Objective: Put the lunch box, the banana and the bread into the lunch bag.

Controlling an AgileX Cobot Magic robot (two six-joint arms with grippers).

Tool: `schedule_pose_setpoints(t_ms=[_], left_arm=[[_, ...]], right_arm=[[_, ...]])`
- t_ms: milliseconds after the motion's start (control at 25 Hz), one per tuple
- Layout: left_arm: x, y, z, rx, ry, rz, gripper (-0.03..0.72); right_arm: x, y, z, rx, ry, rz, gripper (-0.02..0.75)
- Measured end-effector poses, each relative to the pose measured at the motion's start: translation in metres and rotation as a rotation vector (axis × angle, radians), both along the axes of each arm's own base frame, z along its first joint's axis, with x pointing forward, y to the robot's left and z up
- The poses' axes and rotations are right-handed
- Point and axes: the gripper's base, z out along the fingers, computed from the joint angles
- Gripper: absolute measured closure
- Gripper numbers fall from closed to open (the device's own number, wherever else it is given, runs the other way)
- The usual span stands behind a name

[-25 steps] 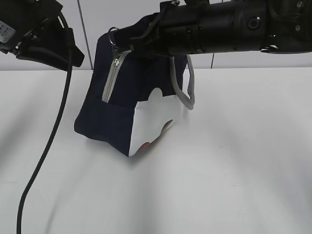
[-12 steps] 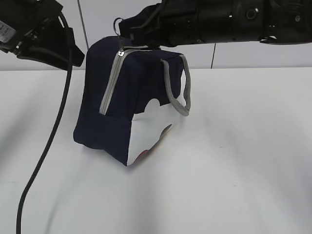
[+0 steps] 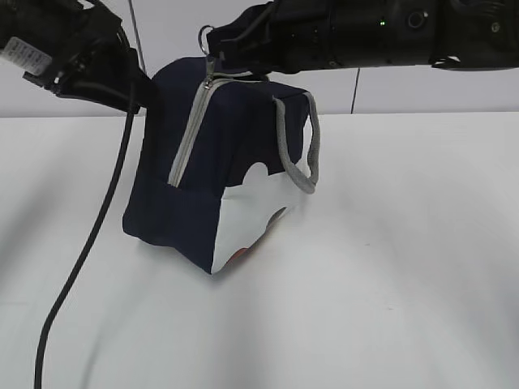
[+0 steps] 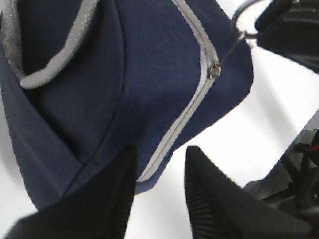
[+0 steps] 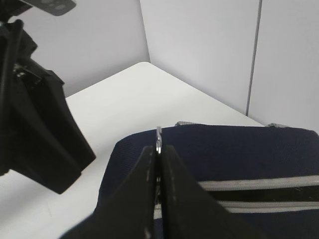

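Navy fabric lunch bag (image 3: 219, 154) stands partly unzipped, upright.

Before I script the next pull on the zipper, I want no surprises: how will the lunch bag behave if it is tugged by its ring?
The lunch bag is probably soft and floppy: its fabric sags and creases at the corners. It may tip or slide, as it already leans on the table. The right gripper, shut on the ring pull, would likely drag the whole bag.

A white table (image 3: 389, 267) fills the lower part of the exterior frame, meeting a pale wall along its far edge. The navy lunch bag (image 3: 219, 162) stands on it left of centre, tilted, its white lower panel toward the camera.
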Motion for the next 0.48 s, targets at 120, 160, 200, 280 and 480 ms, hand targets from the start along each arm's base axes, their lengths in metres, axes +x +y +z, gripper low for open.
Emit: schedule_pose_setpoints(t_ms=[120, 160, 200, 280, 480], left_arm=[[0.0081, 0.0004, -0.0041, 0.015, -0.059, 0.005, 0.435], [0.0099, 0.0006, -0.0044, 0.022, -0.082, 0.002, 0.435], [0.0117, 0.0010, -0.0045, 0.031, -0.109, -0.001, 0.433], [0.0129, 0.0014, -0.0045, 0.053, -0.156, -0.036, 0.407], [0.0127, 0.0018, -0.0050, 0.099, -0.228, -0.121, 0.199]], right_arm=[[-0.0008, 0.0007, 0.0000, 0.004, 0.004, 0.010, 0.754], [-0.0009, 0.0009, 0.0001, 0.004, 0.004, 0.013, 0.754], [-0.0011, 0.0010, 0.0000, 0.005, 0.005, 0.015, 0.754], [-0.0015, 0.0013, 0.0000, 0.006, 0.007, 0.020, 0.754], [-0.0018, 0.0015, -0.0001, -0.005, 0.004, 0.027, 0.754]])
